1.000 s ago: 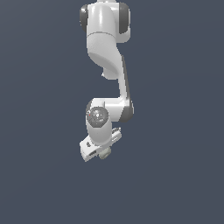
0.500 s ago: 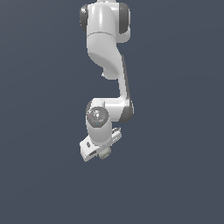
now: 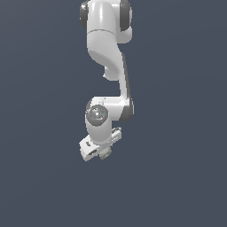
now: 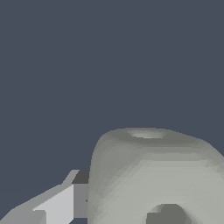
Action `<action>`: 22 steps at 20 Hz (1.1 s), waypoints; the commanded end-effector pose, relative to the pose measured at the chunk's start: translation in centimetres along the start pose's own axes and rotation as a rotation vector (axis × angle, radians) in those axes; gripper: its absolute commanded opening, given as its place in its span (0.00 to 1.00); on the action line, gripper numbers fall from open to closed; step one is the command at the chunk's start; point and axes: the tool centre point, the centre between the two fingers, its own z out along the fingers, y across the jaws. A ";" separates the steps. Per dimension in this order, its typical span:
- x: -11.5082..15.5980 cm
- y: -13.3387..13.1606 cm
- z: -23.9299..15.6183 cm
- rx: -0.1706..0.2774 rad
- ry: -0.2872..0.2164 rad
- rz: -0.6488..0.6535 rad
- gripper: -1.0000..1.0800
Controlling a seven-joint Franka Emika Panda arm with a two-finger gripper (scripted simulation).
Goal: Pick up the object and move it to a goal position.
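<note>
Fingers: One finger shows in the wrist view, pale grey with a dark pad. It sits flat against the side of the block. The other finger is out of sight past the block. I judge the fingers are squeezed on the block, one on each side.

Block: The block fills the low part of the wrist view. It is pale grey-white with soft round corners. It has a round dent on its upper face and another round dent low on the face toward the camera. In the exterior view it is a tiny pale lump at the tip of the gripper.

Arm: The white arm hangs down from the top of the exterior view, with the gripper at its low end.

Around it: Only plain dark blue-grey shows. No bench shows in either view, and no goal mark.

Step now: I think the arm is carrying the block to its goal spot.

How to do it well: Keep the squeeze firm and even. Move smoothly, with no jerks, because the block is small and could slip out. Let go only when the block is at the goal.

Writing: No words, brands or labels show anywhere.
</note>
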 end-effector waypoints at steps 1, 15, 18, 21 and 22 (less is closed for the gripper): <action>-0.7 0.0 -0.3 -0.001 0.000 0.000 0.00; -9.1 0.1 -4.0 -0.001 0.000 0.001 0.00; -11.6 0.1 -5.1 -0.001 0.000 0.001 0.00; -14.1 0.2 -6.2 -0.001 0.000 0.001 0.00; -14.9 0.2 -6.6 -0.001 0.000 0.001 0.00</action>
